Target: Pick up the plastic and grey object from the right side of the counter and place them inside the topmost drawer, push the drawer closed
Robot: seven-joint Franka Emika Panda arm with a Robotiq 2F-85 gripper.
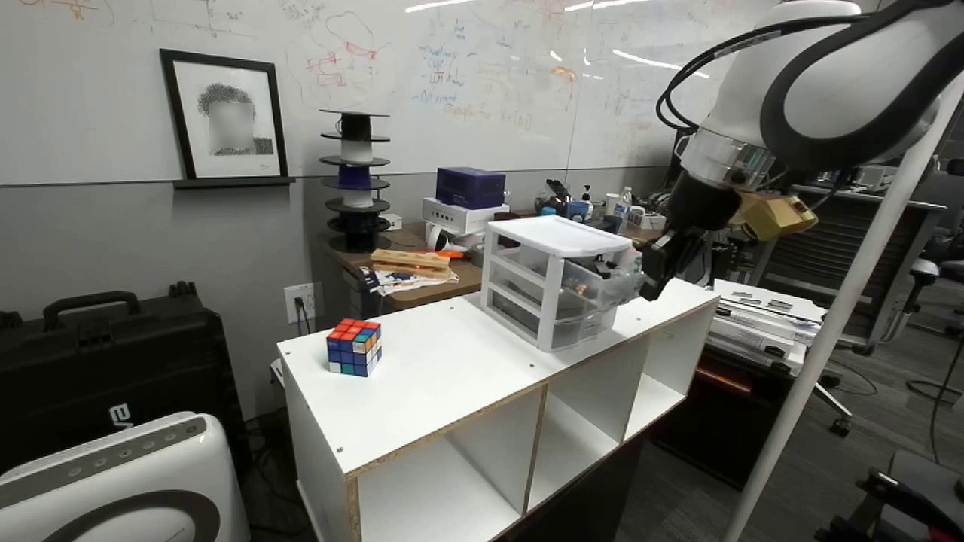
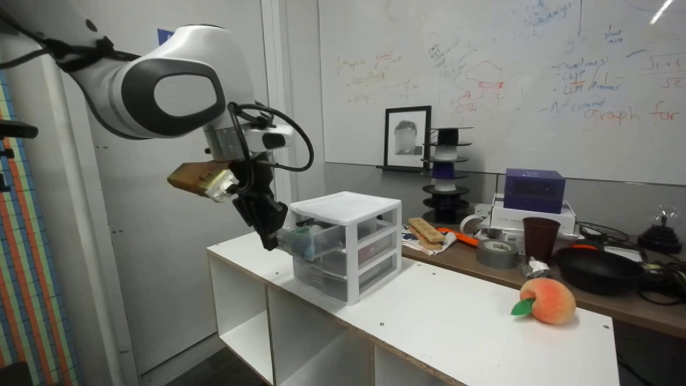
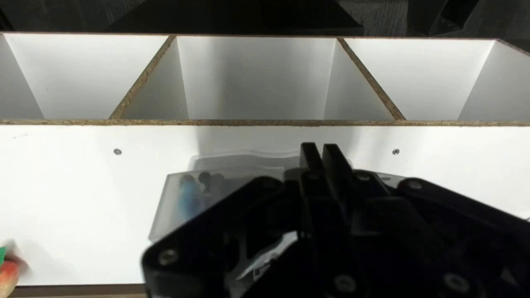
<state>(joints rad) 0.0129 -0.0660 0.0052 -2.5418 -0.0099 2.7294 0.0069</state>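
Blurred bluish items are seen in the drawn-out topmost drawer; whether the plastic and grey object is included cannot be told. The gripper is held at the drawer's front, fingers almost together. The ends of the counter are occupied by a puzzle cube and a peach; room is left between, bounded by the front edge.

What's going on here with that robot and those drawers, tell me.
A robot arm has its jaws almost shut, right by the front of the top drawer; whether they touch it is hard to tell. The drawer stands partly open, with a bluish item inside, too blurred to name. Pushing it closed is probably what's left. On the counter sit a puzzle cube and a peach.
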